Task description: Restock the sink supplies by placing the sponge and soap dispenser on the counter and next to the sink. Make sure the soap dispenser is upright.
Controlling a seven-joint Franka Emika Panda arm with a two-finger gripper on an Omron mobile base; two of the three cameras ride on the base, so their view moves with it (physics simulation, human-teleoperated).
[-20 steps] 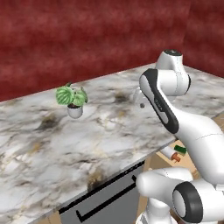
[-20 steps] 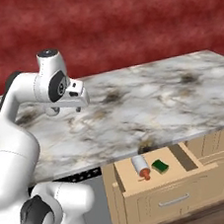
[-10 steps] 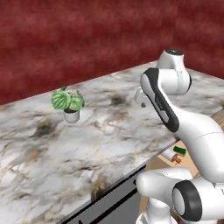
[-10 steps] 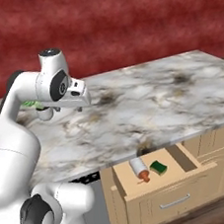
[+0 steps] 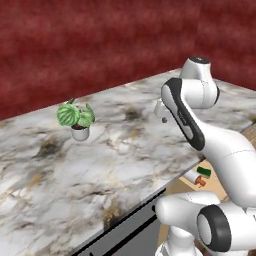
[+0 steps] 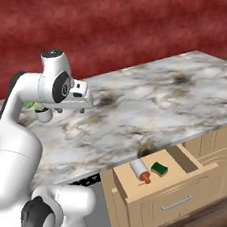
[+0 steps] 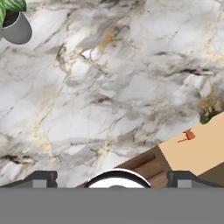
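Drawer (image 6: 184, 160): you see it pulled open under the marble counter (image 6: 155, 105).
Soap dispenser (image 6: 140, 170): lying on its side in the drawer, orange pump toward the front.
Sponge (image 6: 160, 168): flat in the drawer, just beside the dispenser.
Gripper (image 7: 111, 177): above the counter, fingers spread wide, holding nothing.
Potted plant (image 5: 76, 119): standing on the counter, well apart from the drawer.

The counter (image 6: 150, 106) is a wide marble top with much free surface; from its front edge to the back wall almost nothing stands on it. The one obstacle is the potted plant (image 5: 76, 119), near the back edge toward the left end. Below the front edge, an open drawer (image 6: 159, 180) sticks out from the cabinets. Inside lie the soap dispenser (image 6: 140, 170) on its side and the sponge (image 6: 159, 169) just beside it, apart. The room above the drawer is free, but the counter's front edge hangs over its rear part.
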